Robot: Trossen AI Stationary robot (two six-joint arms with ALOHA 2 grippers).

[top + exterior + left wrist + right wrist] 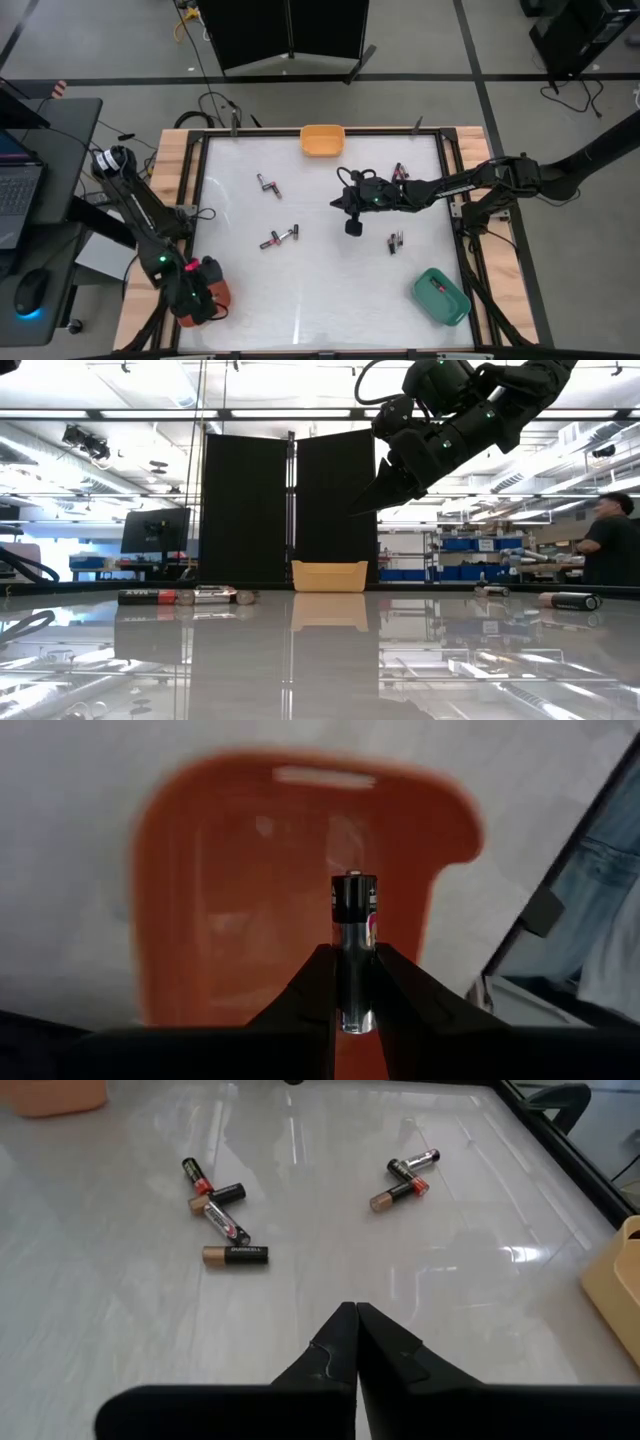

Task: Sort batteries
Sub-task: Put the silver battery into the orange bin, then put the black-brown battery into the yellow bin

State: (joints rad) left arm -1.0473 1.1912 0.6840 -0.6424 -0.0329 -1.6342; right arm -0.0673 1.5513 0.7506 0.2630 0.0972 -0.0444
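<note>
My left gripper [354,954] hangs over the red bin [230,870] at the table's near left corner, shut on a silver and black battery [352,910] with a pink mark. My right gripper [355,1318] is shut on nothing, raised above the middle of the table [345,203]. Loose batteries lie flat on the table in small groups: two groups ahead of my right gripper, and others [400,172] [396,241] toward the right. One battery lies in the green bin [440,296]. My left gripper pinches the battery's silver end [353,982] between its two fingers. The battery lies along the fingers, and its black end sticks out past their tips. The fingers slant steeply down from above. The battery hangs clear above the red bin's hollow.
A yellow-orange bin [322,140] stands at the middle of the far edge. The green bin sits at the near right corner. A wooden frame [175,170] borders the table. A person [605,540] stands in the room beyond the table.
</note>
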